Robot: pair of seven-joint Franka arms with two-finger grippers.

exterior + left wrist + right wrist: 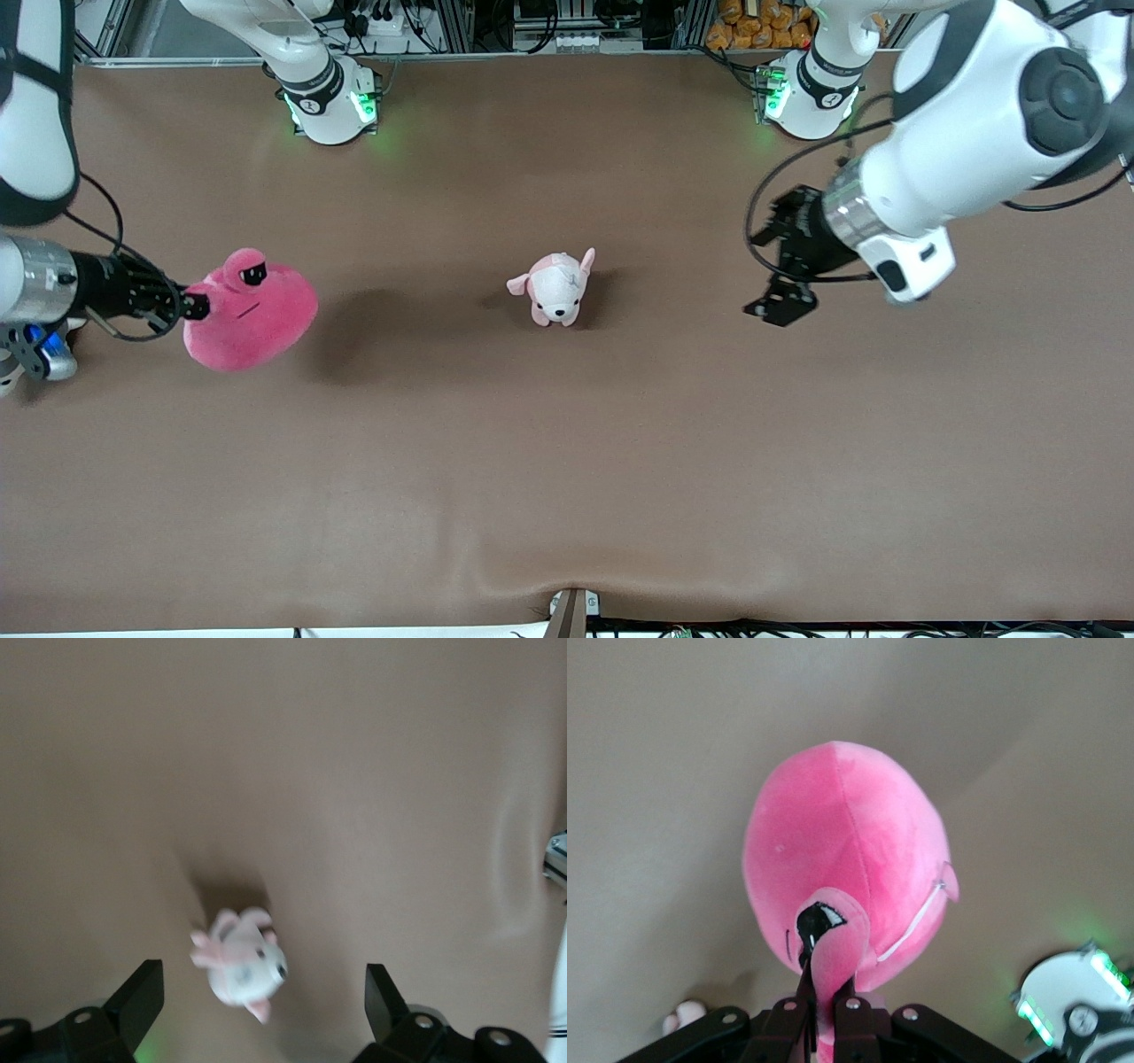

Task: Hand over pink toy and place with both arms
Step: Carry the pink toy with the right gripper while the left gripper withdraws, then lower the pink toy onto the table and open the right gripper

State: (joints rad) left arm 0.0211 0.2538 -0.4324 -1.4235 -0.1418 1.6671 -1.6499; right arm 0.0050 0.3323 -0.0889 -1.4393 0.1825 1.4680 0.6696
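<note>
Holding: your right gripper point(190, 306) is pinched tight on one bulging eye of the pink toy point(252, 312), up in the air over the right arm's end of the table point(567, 461).
Waiting: your left gripper point(784, 270) hangs with fingers spread wide and nothing in them, over the left arm's end.
Table: you see a plain brown cloth; a small puppy plush point(558, 288) sits mid-table.
Room: green-lit arm bases point(332, 106), cables and racks along the edge.
Toy look: hot pink, round, soft, black half-shut eyes.
Toy pointing: its long way runs from the fingers toward mid-table.

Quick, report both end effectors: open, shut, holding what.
Left end effector: open, empty, over the table toward the left arm's end.
Right end effector: shut on the pink toy, toward the right arm's end.
</note>
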